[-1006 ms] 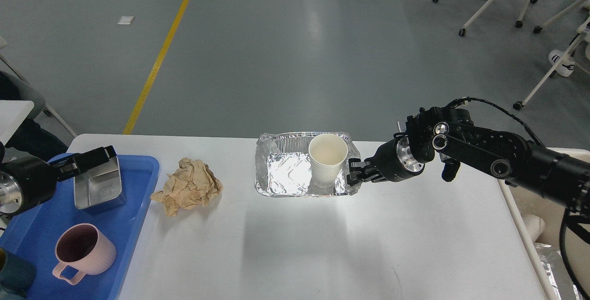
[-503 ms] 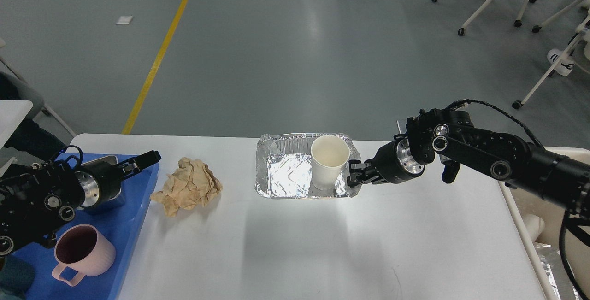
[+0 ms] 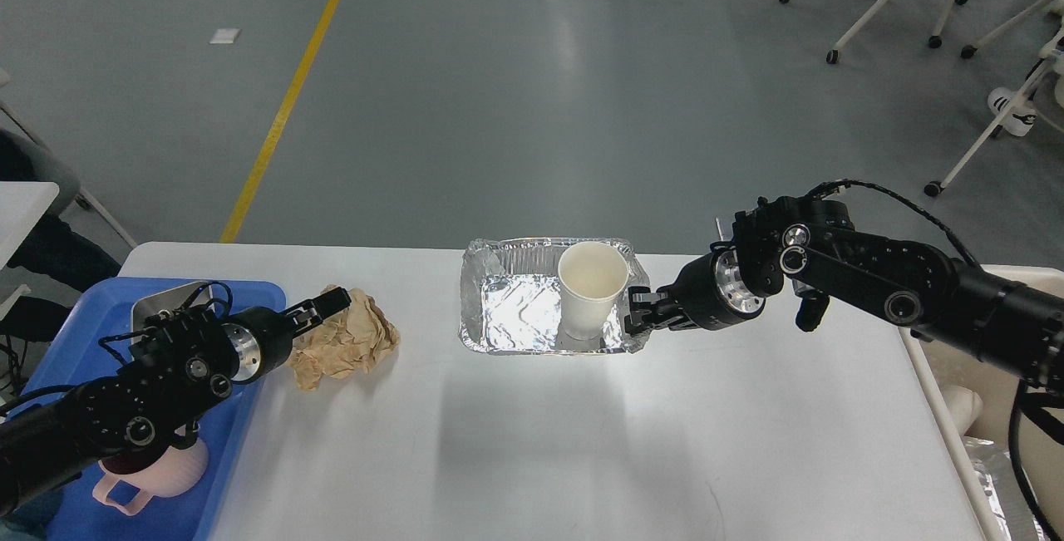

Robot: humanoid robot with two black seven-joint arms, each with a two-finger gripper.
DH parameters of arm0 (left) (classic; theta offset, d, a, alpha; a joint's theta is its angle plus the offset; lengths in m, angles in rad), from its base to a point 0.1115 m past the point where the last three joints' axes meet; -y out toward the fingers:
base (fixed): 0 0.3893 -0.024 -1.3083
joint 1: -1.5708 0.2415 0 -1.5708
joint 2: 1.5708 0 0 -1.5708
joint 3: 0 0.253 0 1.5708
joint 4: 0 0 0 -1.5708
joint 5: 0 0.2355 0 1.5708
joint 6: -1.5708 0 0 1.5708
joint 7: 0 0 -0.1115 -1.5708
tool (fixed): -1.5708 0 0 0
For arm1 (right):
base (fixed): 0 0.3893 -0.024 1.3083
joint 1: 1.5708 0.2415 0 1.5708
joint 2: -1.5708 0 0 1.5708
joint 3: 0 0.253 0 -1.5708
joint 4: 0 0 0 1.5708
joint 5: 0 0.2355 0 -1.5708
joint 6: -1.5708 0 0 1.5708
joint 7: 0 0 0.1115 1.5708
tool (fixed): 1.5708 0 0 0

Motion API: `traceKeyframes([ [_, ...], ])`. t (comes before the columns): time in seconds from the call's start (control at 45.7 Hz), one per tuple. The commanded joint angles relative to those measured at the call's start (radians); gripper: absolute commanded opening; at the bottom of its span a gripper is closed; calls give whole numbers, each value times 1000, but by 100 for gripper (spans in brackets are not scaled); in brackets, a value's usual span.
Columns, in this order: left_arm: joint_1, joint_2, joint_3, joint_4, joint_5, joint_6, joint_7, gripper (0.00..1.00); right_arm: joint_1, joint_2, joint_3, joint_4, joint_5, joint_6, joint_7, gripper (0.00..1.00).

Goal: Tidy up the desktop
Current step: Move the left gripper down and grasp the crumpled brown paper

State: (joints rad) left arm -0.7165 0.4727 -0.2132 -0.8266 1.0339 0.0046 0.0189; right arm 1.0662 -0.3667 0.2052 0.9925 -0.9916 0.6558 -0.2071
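Note:
The white desktop [image 3: 540,441] holds a crumpled brown paper ball [image 3: 353,346] at the left and a foil tray [image 3: 511,312] in the middle. A white paper cup [image 3: 592,287] stands upright in the tray's right side. My left gripper [image 3: 320,312] reaches from the left. Its fingers look slightly parted and lie over the paper ball's upper left edge. My right gripper [image 3: 638,312] comes in from the right and pinches the foil tray's right rim, just beside the cup.
A blue plastic tray [image 3: 237,433] lies at the table's left end with a steel box [image 3: 162,302] and a pink mug [image 3: 166,470], partly hidden by my left arm. A cream bin [image 3: 948,391] stands off the table's right edge. Chairs stand far back right.
My left arm has swung right from over the steel box in the blue tray to the paper ball. My right gripper stayed at the foil tray's rim; the tray and cup barely shifted.

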Motion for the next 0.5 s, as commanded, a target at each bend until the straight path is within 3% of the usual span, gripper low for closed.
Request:
traceKeyframes([
  [0.0,3,-43,3,34,2,0,-4,97,0,-1,0,0,1,-1,0,0],
  [0.131,6,-65,31,64,3,2,-7,96,0,-1,0,0,1,-1,0,0],
  [0.241,6,-69,51,67,3,2,-11,87,0,-1,2,0,1,-1,0,0],
  [0.481,6,-69,92,67,0,-1,-39,25,0,-1,5,0,1,-1,0,0],
])
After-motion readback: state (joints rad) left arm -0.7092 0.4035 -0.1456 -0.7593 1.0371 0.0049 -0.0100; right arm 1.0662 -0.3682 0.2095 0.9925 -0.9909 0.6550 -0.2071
